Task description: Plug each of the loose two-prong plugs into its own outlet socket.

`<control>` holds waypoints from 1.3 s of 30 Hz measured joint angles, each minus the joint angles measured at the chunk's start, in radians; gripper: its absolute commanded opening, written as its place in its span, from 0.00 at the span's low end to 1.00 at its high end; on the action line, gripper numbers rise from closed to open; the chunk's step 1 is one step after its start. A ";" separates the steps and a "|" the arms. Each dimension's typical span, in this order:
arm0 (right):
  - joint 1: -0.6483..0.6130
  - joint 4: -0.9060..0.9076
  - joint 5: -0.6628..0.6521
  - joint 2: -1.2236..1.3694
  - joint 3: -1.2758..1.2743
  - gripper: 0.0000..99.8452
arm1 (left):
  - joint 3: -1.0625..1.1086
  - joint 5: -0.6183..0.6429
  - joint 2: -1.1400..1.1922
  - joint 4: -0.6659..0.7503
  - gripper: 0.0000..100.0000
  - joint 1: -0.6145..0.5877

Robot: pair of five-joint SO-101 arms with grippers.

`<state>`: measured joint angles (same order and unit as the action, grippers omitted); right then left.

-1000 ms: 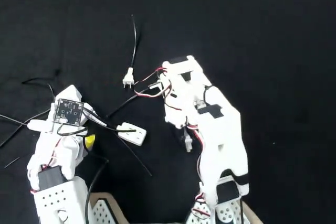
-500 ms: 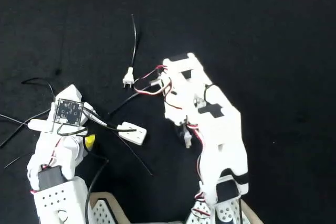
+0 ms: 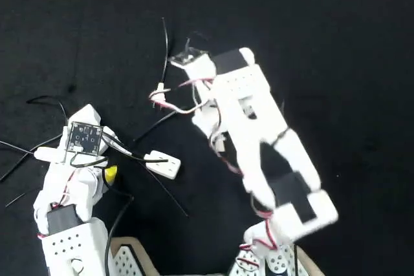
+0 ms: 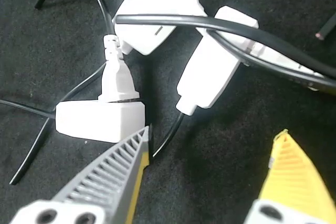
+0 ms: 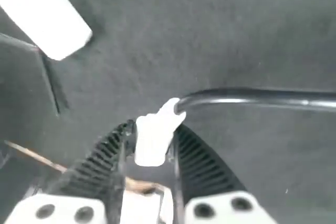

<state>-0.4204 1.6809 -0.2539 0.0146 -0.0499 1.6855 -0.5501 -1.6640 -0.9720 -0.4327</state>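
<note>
Right end effector [image 5: 152,129] pinching a white two-prong plug [image 5: 153,148] by its body.
The plug's black cable [image 5: 252,98] trails away from it over the black cloth worktop [image 5: 210,24]. The left end effector [image 4: 214,132] is spread wide; just ahead of its tips lie white plastic outlet sockets [image 4: 207,72], the nearest socket block [image 4: 100,120] holding a seated plug [image 4: 118,77].

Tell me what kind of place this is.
Probably a robotics lab or hobby workbench: a table draped in black cloth, the left arm and right arm mounted at its edge, and white outlet sockets and a two-prong plug on short cables, seemingly as practice pieces.
</note>
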 measured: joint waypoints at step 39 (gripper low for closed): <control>0.058 0.055 -0.081 0.738 0.229 0.12 | 0.000 0.000 0.000 0.000 0.35 0.008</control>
<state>-0.3621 1.7361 -0.3353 0.7526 0.1788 1.6855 -0.5501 -1.6640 -0.9720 -0.4250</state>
